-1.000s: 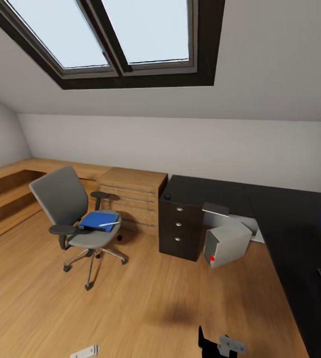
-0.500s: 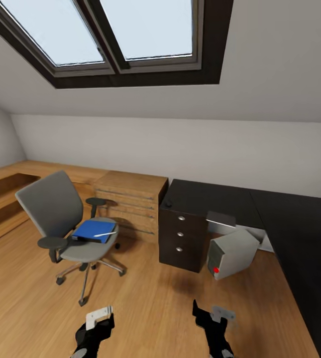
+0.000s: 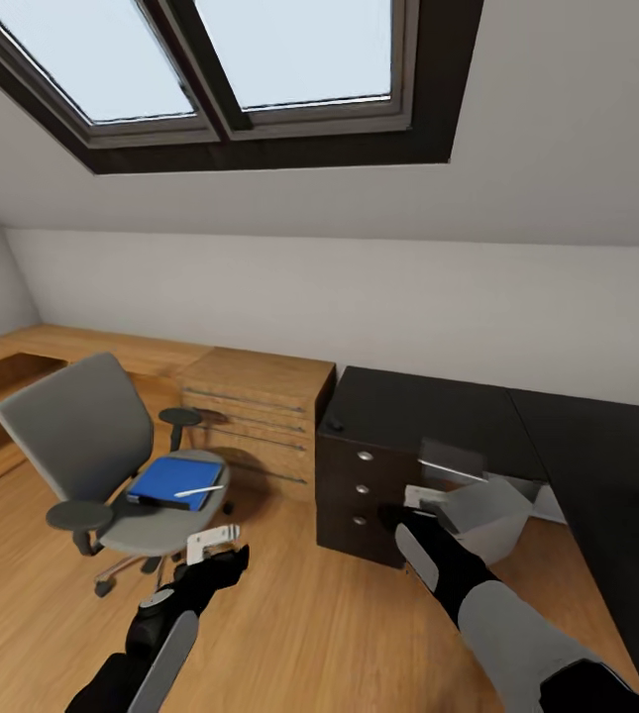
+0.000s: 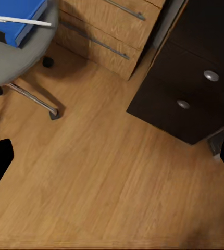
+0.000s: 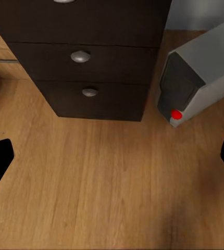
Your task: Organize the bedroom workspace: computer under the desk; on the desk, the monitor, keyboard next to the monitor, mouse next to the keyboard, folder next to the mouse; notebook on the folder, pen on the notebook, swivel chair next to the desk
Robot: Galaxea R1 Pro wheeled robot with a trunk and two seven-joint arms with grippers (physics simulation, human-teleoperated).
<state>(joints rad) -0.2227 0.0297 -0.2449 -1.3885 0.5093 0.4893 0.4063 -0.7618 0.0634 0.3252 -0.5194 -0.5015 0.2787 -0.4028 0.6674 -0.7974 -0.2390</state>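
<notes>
Grey padding covers the one swivel chair [image 3: 101, 465] in the head view, which stands on the wood floor [image 3: 299, 634] left of a low light-wood chest of drawers [image 3: 255, 421]; on its seat lies one flat blue folder [image 3: 170, 482] with one thin white pen [image 3: 198, 491] across it. Right of the chest, the glossy black counter [image 3: 438, 411] shows three dark drawers with round silver knobs, and one light grey boxy computer [image 3: 492, 520] sits tilted on the floor just beside them. Two arms reach forward: the left pincer [image 3: 218, 542] near the chair, the right pincer [image 3: 408, 500] in front of the drawers; from here I cannot tell how either one's fingers stand. From the left wrist, the folder [image 4: 15, 15] and pen [image 4: 18, 21] lie on the grey seat, one chrome chair leg [image 4: 34, 101] ends in a caster, and two silver knobs show on the dark drawers [image 4: 187, 99]; the black fingertips at opposite edges stand wide apart. From the right wrist, three knobs line the drawer fronts [image 5: 86, 67], the computer [image 5: 203, 78] with its red dot stands beside them, and the fingertips again sit far apart.
</notes>
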